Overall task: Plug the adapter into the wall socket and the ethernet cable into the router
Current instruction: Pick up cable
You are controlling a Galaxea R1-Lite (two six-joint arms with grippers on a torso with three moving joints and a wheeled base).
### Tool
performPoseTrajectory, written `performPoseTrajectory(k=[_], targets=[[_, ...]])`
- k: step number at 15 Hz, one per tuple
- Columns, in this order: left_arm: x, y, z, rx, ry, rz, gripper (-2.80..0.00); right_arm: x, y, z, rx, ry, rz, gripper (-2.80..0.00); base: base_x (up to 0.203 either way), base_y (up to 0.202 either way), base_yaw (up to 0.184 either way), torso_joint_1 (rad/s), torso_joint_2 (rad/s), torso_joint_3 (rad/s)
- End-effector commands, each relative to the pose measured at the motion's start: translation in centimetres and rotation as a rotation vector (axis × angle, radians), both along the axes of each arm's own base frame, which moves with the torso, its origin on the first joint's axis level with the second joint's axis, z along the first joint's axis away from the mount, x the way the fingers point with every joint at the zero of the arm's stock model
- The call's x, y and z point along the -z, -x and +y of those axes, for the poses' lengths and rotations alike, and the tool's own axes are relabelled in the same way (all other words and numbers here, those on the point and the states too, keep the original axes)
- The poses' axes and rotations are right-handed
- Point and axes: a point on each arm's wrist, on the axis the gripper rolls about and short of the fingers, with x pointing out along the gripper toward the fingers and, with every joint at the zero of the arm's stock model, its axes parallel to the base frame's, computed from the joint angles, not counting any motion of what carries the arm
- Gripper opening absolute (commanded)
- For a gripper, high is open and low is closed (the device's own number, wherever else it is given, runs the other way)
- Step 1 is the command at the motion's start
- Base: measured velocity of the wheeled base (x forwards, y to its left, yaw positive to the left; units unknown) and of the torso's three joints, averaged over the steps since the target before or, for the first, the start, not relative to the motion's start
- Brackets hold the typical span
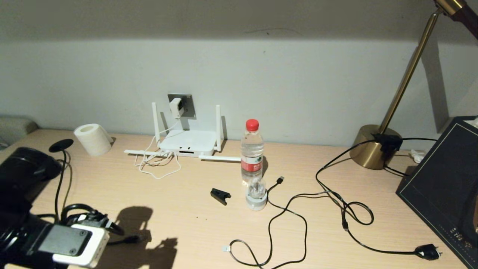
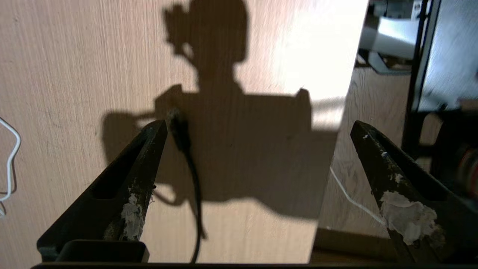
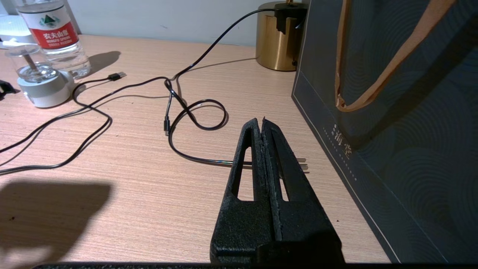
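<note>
The white adapter (image 1: 175, 107) sits in the grey wall socket (image 1: 185, 106), and its white cord hangs down to the white router (image 1: 188, 144) on the desk below. The ethernet cable's clear connector (image 1: 225, 248) lies at the desk's front middle. My left gripper (image 2: 258, 125) is open low over the front left of the desk (image 1: 112, 228), holding nothing. A dark cable end (image 2: 181, 134) lies beside one finger; I cannot tell which cable it is. Over the front right of the desk, my right gripper (image 3: 261, 121) is shut and empty short of a black cord.
A water bottle (image 1: 252, 153), a small domed gadget (image 1: 256, 194) and a black clip (image 1: 220, 195) stand mid-desk. A USB plug (image 1: 280, 180) and a black mains plug (image 1: 427, 252) trail cords. Paper roll (image 1: 92, 139) back left; brass lamp (image 1: 373, 145) and dark bag (image 1: 444, 186) right.
</note>
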Motion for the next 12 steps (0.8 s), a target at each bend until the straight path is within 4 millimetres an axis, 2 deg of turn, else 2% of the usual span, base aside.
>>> performPoseTrajectory(k=[1,6,12], targets=[[0.9,-3.5,1.3,0.035,-0.024,0.064,0.00,1.0,-0.3,0.0,-0.001,0.001,0.036,-2.80,0.000,0.000,0.000,0.000,0.00,0.000],[2.7,-4.9,1.7,0.000,-0.009,0.141,0.00,1.0,-0.3,0.0,-0.001,0.001,0.036,-2.80,0.000,0.000,0.000,0.000,0.00,0.000],[4.9,-5.8,1.8,-0.048,0.001,0.152,0.00,1.0,-0.3,0.0,-0.001,0.001,0.036,-2.80,0.000,0.000,0.000,0.000,0.00,0.000]])
